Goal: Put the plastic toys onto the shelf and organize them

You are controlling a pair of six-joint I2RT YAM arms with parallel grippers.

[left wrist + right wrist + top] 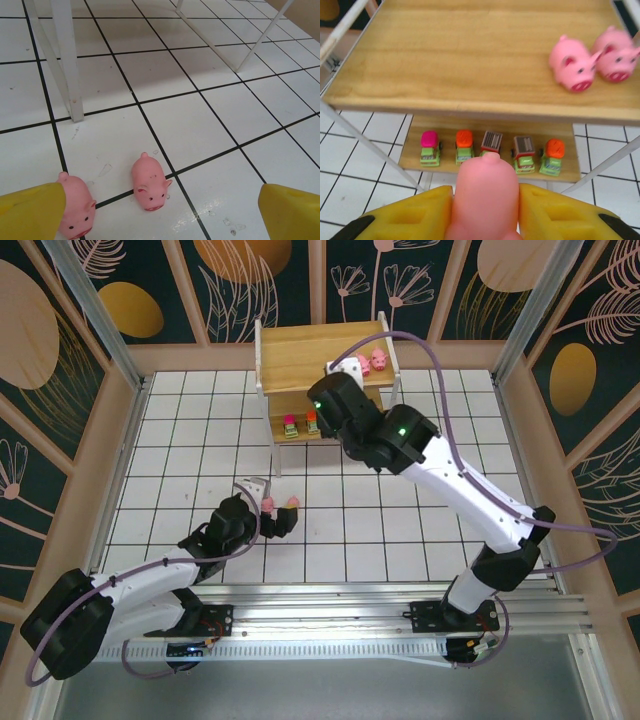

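My right gripper [486,215] is shut on a pink pig toy [485,192], held in front of the shelf [470,55] at the height of its top board. Two pink pigs [572,67] [616,59] stand at the right end of that top board. Several small green trucks [491,142] with orange, magenta and brown tops stand in a row on the lower board. My left gripper [162,215] is open low over the tiled floor. One pink pig [149,182] lies between its yellow fingers [30,210], and another pig [76,206] lies partly hidden by the left finger.
The shelf's thin white legs [70,65] stand on the floor just ahead of the left gripper. From above, the right arm [450,480] reaches diagonally across the white tiles to the shelf [300,350]. Wooden walls enclose the floor on three sides.
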